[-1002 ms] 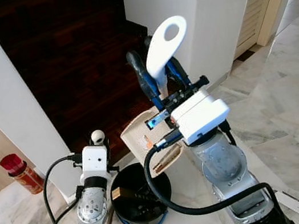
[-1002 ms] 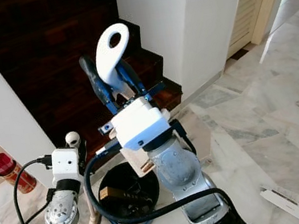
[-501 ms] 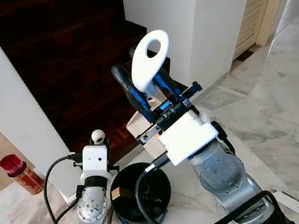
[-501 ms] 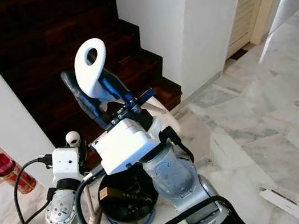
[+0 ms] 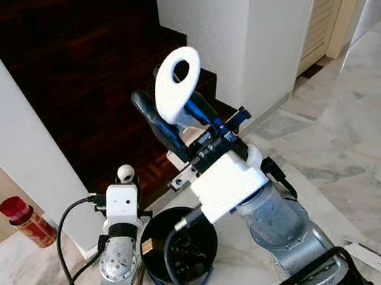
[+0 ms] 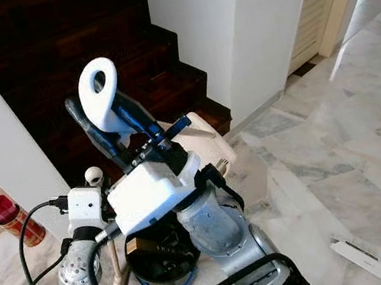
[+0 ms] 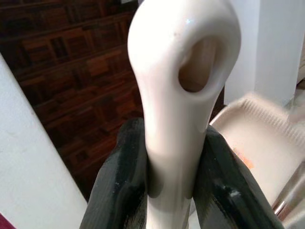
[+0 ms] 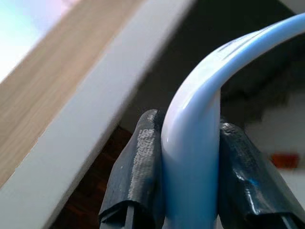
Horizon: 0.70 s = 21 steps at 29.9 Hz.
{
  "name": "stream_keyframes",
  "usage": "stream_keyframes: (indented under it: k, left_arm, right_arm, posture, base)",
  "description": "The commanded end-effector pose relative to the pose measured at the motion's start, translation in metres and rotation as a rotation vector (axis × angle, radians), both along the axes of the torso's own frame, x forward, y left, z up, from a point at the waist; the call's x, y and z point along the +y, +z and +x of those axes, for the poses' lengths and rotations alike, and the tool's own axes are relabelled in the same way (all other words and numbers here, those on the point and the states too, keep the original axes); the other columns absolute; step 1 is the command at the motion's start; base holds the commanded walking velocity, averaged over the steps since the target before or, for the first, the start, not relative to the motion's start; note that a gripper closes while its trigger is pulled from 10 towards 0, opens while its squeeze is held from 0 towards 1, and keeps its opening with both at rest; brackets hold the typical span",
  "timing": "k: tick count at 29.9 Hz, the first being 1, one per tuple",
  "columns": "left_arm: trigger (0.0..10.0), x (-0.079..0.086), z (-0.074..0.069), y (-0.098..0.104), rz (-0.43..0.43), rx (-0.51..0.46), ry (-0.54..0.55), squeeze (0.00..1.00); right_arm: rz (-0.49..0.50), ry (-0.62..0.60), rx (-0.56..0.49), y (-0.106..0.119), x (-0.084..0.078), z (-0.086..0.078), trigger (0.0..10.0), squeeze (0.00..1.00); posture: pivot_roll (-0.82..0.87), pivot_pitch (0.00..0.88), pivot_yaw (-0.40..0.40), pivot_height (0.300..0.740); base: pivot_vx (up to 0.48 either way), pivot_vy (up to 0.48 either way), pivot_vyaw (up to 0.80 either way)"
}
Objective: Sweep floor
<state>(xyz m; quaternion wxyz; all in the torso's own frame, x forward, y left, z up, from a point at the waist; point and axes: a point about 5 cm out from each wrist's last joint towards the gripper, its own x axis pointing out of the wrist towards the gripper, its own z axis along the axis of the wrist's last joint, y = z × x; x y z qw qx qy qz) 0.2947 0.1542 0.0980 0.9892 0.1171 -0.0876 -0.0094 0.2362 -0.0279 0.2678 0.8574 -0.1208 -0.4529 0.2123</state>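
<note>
Right gripper [image 5: 177,119]: pinching white looped dustpan handle [image 5: 177,86], before stairs [image 5: 89,72].
Left gripper [image 7: 167,191]: clamped on cream handle [image 7: 178,86], probably the broom's, near stairs.

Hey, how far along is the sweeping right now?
Done: both tools are picked up. In hand: the left gripper is shut on the broom handle, and the right gripper is shut on the dustpan handle, with the dustpan raised before the stairs. Left: emptying the dustpan into the black bin; I can't tell how much is swept.
</note>
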Motion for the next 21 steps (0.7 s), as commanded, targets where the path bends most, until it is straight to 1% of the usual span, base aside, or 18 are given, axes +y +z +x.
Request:
stream_keyframes:
  k: [1, 2, 3, 4, 6, 8, 10, 13, 19, 20, 21]
  left_arm:
    - [10.0, -0.003, 0.004, 0.010, 0.018, -0.055, -0.012, 0.00]
    - [10.0, -0.003, 0.004, 0.010, 0.017, -0.055, -0.010, 0.00]
    - [10.0, -0.003, 0.004, 0.010, 0.017, -0.055, -0.010, 0.00]
    - [10.0, -0.003, 0.004, 0.010, 0.017, -0.056, -0.010, 0.00]
    - [10.0, -0.003, 0.004, 0.010, 0.017, -0.057, -0.009, 0.00]
    - [10.0, -0.003, 0.004, 0.009, 0.016, -0.057, -0.009, 0.00]
    - [10.0, -0.003, 0.004, 0.009, 0.016, -0.057, -0.009, 0.00]
    - [10.0, -0.003, 0.004, 0.009, 0.017, -0.057, -0.010, 0.00]
    - [10.0, -0.003, 0.004, 0.008, 0.018, -0.055, -0.009, 0.00]
    - [10.0, -0.003, 0.004, 0.008, 0.018, -0.054, -0.009, 0.00]
    - [10.0, -0.003, 0.003, 0.008, 0.018, -0.053, -0.010, 0.00]
  right_arm:
    - [0.059, 0.072, -0.015, 0.012, 0.001, -0.007, 10.0, 0.00]
    - [0.031, 0.074, -0.033, 0.011, 0.003, -0.008, 10.0, 0.00]
    - [0.031, 0.074, -0.033, 0.011, 0.003, -0.008, 10.0, 0.00]
    - [0.010, 0.066, -0.064, 0.011, 0.004, -0.011, 10.0, 0.00]
    - [-0.002, 0.062, -0.085, 0.011, 0.005, -0.012, 10.0, 0.00]
    - [0.003, 0.057, -0.080, 0.011, 0.004, -0.012, 10.0, 0.00]
    - [-0.028, 0.032, -0.128, 0.013, 0.004, -0.014, 10.0, 0.00]
    - [0.002, 0.045, -0.066, 0.012, 0.002, -0.009, 10.0, 0.00]
    - [0.011, 0.029, -0.030, 0.010, -0.002, -0.004, 10.0, 0.00]
    - [0.038, 0.016, 0.005, 0.009, -0.006, 0.000, 10.0, 0.00]
    - [0.089, -0.014, 0.066, 0.008, -0.013, 0.008, 10.0, 0.00]
  posture:
    - [0.07, 0.000, -0.039, 0.740]
    - [0.07, 0.000, -0.040, 0.740]
    - [0.07, 0.000, -0.040, 0.740]
    - [0.07, 0.000, -0.041, 0.740]
    - [0.07, 0.000, -0.041, 0.740]
    - [0.07, 0.000, -0.043, 0.740]
    - [0.07, 0.000, -0.043, 0.740]
    - [0.07, 0.000, -0.043, 0.740]
    - [0.07, 0.000, -0.043, 0.740]
    - [0.07, 0.000, -0.043, 0.740]
    - [0.07, 0.000, -0.042, 0.740]
  base:
    - [0.000, 0.000, 0.00]
    - [0.000, 0.000, 0.00]
    - [0.000, 0.000, 0.00]
    - [0.000, 0.000, 0.00]
    - [0.000, 0.000, 0.00]
    - [0.000, 0.000, 0.00]
    - [0.000, 0.000, 0.00]
    - [0.000, 0.000, 0.00]
    - [0.000, 0.000, 0.00]
    - [0.000, 0.000, 0.00]
    - [0.000, 0.000, 0.00]
